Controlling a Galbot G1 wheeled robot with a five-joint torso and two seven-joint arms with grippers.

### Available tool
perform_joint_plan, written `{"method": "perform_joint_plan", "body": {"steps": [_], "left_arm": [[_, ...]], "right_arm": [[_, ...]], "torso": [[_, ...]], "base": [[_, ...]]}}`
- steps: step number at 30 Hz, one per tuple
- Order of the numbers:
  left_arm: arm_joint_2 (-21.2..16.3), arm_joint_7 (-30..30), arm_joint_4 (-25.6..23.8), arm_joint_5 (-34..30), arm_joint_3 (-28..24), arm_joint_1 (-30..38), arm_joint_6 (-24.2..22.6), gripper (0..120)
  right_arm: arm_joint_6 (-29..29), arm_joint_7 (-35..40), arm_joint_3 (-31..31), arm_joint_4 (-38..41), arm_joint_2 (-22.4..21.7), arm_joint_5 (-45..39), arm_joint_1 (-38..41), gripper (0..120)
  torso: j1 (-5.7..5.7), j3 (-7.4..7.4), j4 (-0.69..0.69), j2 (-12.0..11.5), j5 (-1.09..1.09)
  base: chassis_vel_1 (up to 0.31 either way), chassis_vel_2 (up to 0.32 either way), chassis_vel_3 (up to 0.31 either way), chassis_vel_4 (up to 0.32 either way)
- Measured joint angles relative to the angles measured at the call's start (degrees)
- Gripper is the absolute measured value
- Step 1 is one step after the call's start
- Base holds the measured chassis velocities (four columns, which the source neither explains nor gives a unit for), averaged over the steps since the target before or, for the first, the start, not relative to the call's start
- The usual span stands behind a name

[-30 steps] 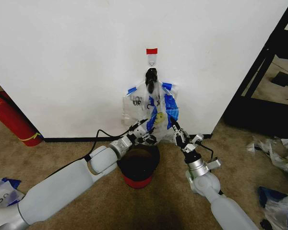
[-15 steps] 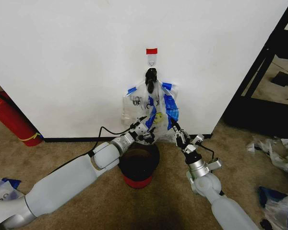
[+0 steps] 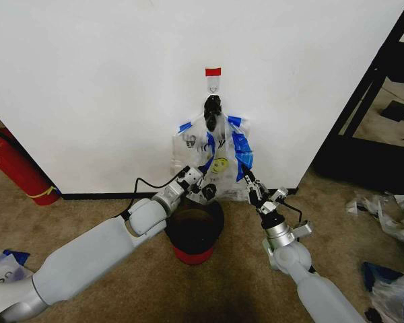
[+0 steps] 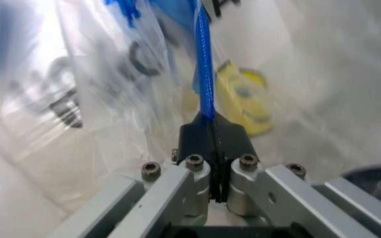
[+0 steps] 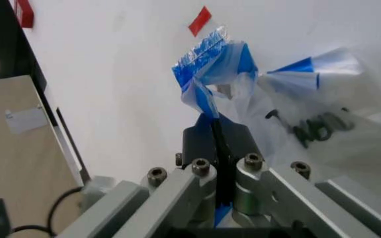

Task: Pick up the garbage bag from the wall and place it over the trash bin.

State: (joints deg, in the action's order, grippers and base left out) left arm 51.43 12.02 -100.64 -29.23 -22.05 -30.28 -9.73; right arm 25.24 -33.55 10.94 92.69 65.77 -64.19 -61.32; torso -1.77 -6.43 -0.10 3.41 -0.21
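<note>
Since the earlier frames, the left gripper has risen a little along the bag, and the right gripper has barely moved, staying at the same height.

On the far left a red fire extinguisher leans by the wall. The left arm reaches from the lower left over the carpet. Its fingers are pressed fully together on a blue strip of the garbage bag, low on the bag's left side, near the yellow smiley face.

The garbage bag hangs against the wall from a small hook under a red tape strip, with a black knotted lump at its top. Directly below the bag stands the trash bin, dark with a red base, on the carpet and close to the black baseboard.

The right gripper holds the bag's right edge; its fingers are closed tight on a blue and white fold of the plastic. More whitish bags lie on the floor at the far right.
</note>
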Motion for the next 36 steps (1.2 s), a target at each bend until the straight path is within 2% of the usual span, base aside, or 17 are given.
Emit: {"method": "perform_joint_plan", "body": {"steps": [2,7,8,9,13,19,24,28,30,36], "left_arm": [[-0.1,0.5,-1.7,-2.3,1.7,-1.3,0.2,0],[-0.2,0.0,-9.6,-9.2,15.0,-11.9,2.8,0],[-0.1,-0.7,-11.0,-9.8,17.9,-15.0,3.1,0],[-0.1,-0.7,-11.0,-9.8,17.9,-15.0,3.1,0],[0.6,-2.4,-15.3,-10.0,27.2,-25.5,3.6,0],[1.3,-2.3,-18.2,-6.3,30.2,-35.3,4.0,0],[3.0,-1.5,-19.0,-3.3,30.9,-39.8,4.0,0],[4.0,-1.3,-20.2,-0.9,32.4,-43.1,3.9,0],[4.0,-1.3,-22.8,-0.3,34.4,-44.8,3.9,0],[2.1,-1.3,-28.0,-0.5,40.0,-48.1,3.8,0]], "right_arm": [[0.2,0.0,0.4,-0.2,0.0,0.0,0.0,0],[2.1,0.6,1.0,-1.9,0.0,-0.2,-0.5,0],[2.8,0.6,1.0,-2.3,-0.1,0.0,-0.8,0],[2.8,0.6,1.0,-2.3,-0.1,0.0,-0.8,0],[4.0,-2.3,1.2,-3.6,-2.1,4.1,-3.8,0],[7.0,-4.2,0.5,-5.4,-4.9,8.7,-8.4,0],[8.9,-5.4,0.4,-5.9,-5.5,11.1,-12.1,0],[10.2,-5.6,1.2,-3.7,-5.1,11.2,-14.7,0],[11.0,-5.8,1.9,-1.6,-5.2,11.2,-15.9,0],[11.4,-5.8,2.9,3.5,-6.7,10.1,-18.2,0]], "torso": [[0.00,0.00,0.00,0.0,0.00],[0.00,0.01,0.01,0.0,0.01],[0.00,0.00,0.03,0.0,0.00],[0.00,0.00,0.03,0.0,0.00],[0.01,0.01,0.02,0.0,0.00],[0.01,0.01,0.02,0.0,-0.01],[0.01,0.01,-0.01,0.0,0.00],[0.01,0.01,0.01,0.0,0.00],[0.01,0.01,0.00,0.0,0.00],[0.01,0.01,0.01,0.0,0.00]], "base": [[0.000,0.000,0.000,0.000],[0.000,0.000,0.000,0.000],[0.000,0.000,0.000,0.000],[0.000,0.000,0.000,0.000],[0.000,0.000,0.000,0.000],[0.000,0.000,0.000,0.000],[0.000,0.000,0.000,0.000],[0.000,0.000,0.000,0.000],[0.000,0.000,0.000,0.000],[0.000,0.000,0.000,0.000]]}}
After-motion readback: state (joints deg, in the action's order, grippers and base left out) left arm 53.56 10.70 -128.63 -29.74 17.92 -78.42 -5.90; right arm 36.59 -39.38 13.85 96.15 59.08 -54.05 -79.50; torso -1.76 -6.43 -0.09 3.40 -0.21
